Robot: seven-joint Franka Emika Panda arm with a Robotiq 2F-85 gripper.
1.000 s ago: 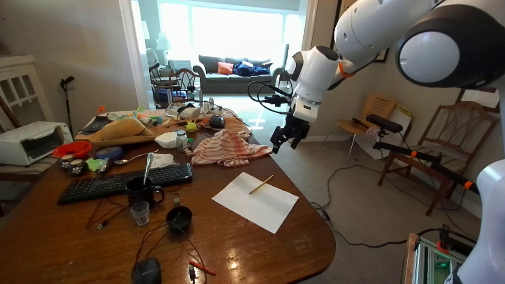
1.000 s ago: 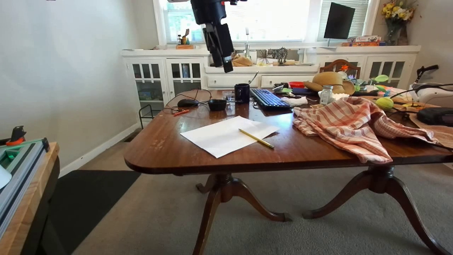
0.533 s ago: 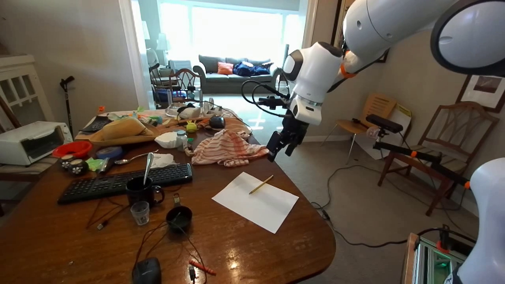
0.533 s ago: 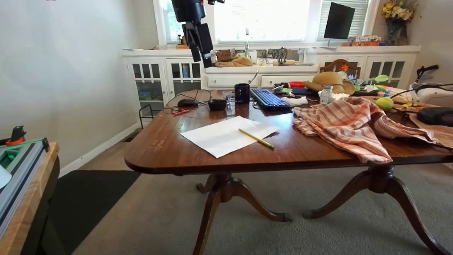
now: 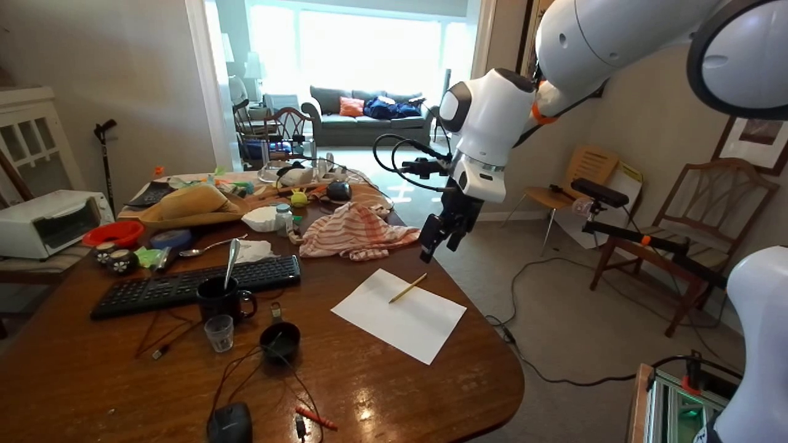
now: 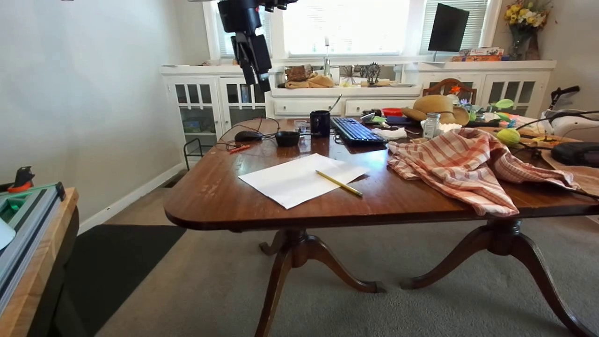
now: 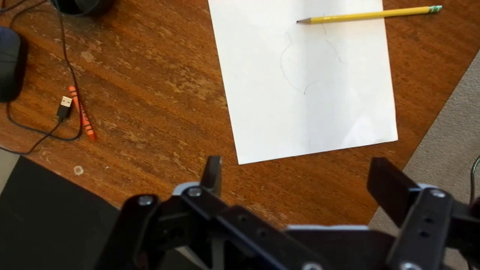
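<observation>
Wrist view shows the gripper (image 7: 295,165) spread, the paper (image 7: 307,84) white and faintly marked, the pencil (image 7: 369,15) yellow.

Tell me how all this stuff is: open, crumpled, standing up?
Gripper: open, holding nothing
White paper: flat, faintly drawn on
Yellow pencil: lying partly on the paper
Crayon: lying flat
USB plug: unplugged
Plaid cloth: crumpled
Black mug: upright, utensil inside
Clear cup: upright
Black measuring cup: upright
Brimmed hat: crown up

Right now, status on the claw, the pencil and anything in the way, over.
Claw open, empty, touching nothing. Pencil lying partly on the paper, one end past its edge. Nothing seen covering pencil; crayon off to one side.
</observation>
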